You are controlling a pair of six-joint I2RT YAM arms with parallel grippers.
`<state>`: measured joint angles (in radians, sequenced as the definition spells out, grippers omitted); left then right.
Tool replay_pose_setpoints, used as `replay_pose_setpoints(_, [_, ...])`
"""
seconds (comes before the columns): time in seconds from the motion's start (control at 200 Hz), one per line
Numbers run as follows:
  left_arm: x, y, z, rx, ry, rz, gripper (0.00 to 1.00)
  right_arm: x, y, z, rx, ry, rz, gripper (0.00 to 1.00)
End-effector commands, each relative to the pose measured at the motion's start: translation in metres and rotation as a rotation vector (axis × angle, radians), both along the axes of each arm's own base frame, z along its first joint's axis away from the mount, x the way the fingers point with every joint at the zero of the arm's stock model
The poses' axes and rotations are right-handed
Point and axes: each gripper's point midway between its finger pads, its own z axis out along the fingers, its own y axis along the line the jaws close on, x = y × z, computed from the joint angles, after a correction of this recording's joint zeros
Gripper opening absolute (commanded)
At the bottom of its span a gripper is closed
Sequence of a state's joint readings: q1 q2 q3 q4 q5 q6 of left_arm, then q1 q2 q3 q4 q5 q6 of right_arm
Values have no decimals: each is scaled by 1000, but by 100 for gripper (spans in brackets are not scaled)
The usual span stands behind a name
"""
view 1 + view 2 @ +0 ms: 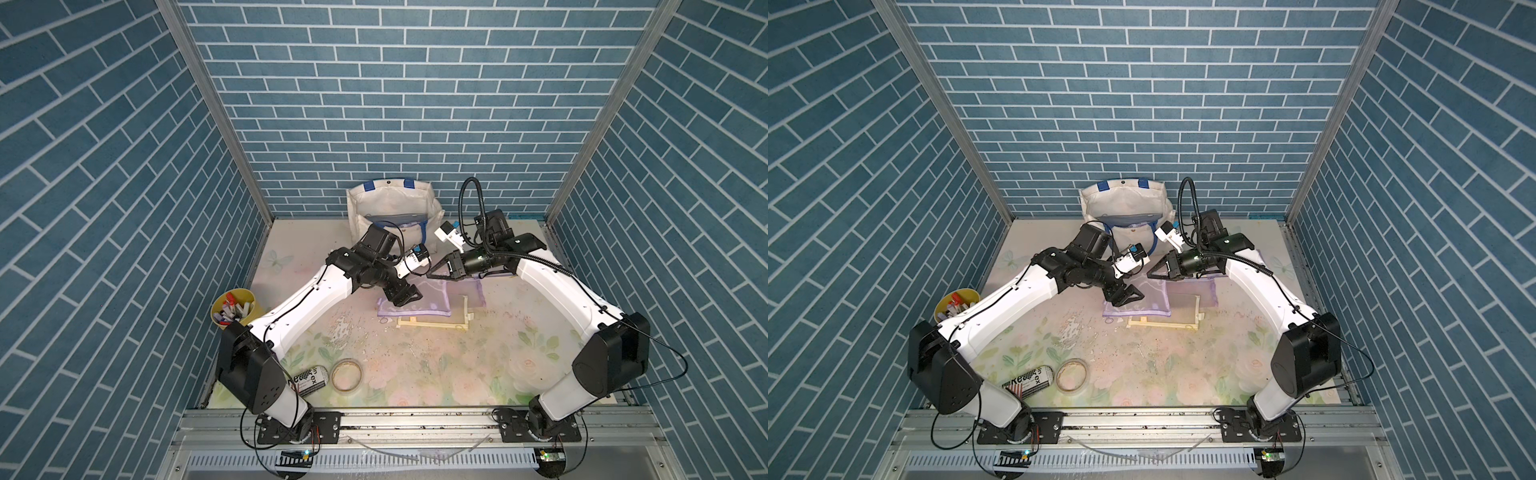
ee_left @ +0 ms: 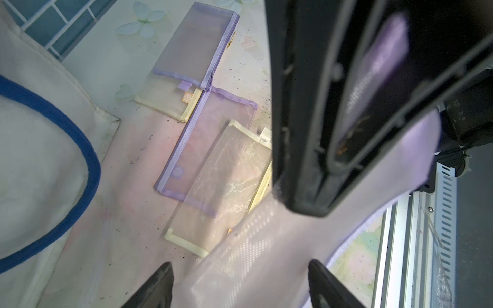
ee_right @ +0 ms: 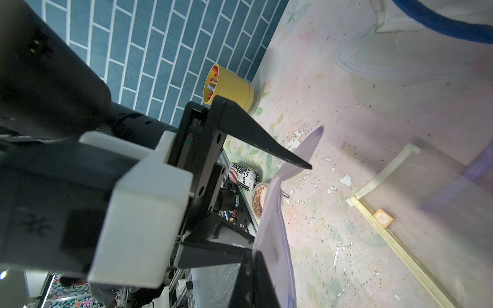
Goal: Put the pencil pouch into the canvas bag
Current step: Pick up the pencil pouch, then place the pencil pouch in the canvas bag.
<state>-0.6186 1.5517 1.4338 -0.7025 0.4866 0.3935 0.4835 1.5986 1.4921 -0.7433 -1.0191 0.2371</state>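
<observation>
The table carries the canvas bag at 12 o'clock, mouth gaping to receive. The purple pouch is outside it, near centre at the bag's 6 o'clock, one edge raised off the other pouches. The right end effector is clamped on that edge, likely presenting it; the left end effector straddles it, jaws apart, seemingly for a handover.

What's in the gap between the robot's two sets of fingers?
A purple mesh pouch: the right fingers pinch one edge, and it runs on between the open left fingers. The left wrist view shows it best.
</observation>
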Motion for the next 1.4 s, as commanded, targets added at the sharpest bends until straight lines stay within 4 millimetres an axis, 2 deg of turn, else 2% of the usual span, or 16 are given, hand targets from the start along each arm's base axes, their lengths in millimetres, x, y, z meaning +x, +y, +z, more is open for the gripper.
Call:
replay_pose_setpoints(0.0, [-5, 7, 19, 16, -49, -22, 80, -17, -2, 9, 4, -37, 73, 0])
replay_pose_setpoints(0.2, [-8, 7, 39, -9, -81, -33, 81, -21, -2, 8, -6, -30, 89, 0])
replay_pose_setpoints(0.43, [-21, -1, 20, 40, -44, -93, 80, -18, 2, 19, 16, -45, 102, 0])
replay_pose_setpoints(0.53, [-23, -4, 16, 48, -37, -104, 76, -18, 2, 22, 19, -50, 108, 0])
replay_pose_setpoints(0.59, [-21, -5, 17, 51, -41, -100, 68, -18, 1, 23, 14, -56, 108, 0])
replay_pose_setpoints(0.725, [-20, -7, 21, 33, -45, -94, 34, -17, 0, 23, -3, -70, 105, 0])
replay_pose_setpoints(0.865, [-20, -4, 18, 37, -45, -78, 0, -9, -2, 20, -44, -87, 74, 0])
replay_pose_setpoints(0.925, [-18, -1, 18, 47, -59, -64, 0, 1, -5, 15, -95, -101, 26, 0])
replay_pose_setpoints(1.03, [-9, 10, 23, 58, -101, -24, 0, 25, -20, 10, -188, -131, -100, 22])
replay_pose_setpoints(1.12, [5, 22, 36, 66, -164, 23, 0, 52, -44, 8, -281, -181, -256, 40])
replay_pose_setpoints(1.265, [38, 34, 77, 48, -308, 83, 0, 78, -84, 12, -376, -219, -457, 72])
replay_pose_setpoints(1.335, [59, 36, 101, 65, -407, 105, 0, 81, -94, 15, -399, -232, -499, 97])
replay_pose_setpoints(1.39, [78, 34, 117, 93, -487, 110, 0, 82, -101, 14, -431, -234, -532, 99])
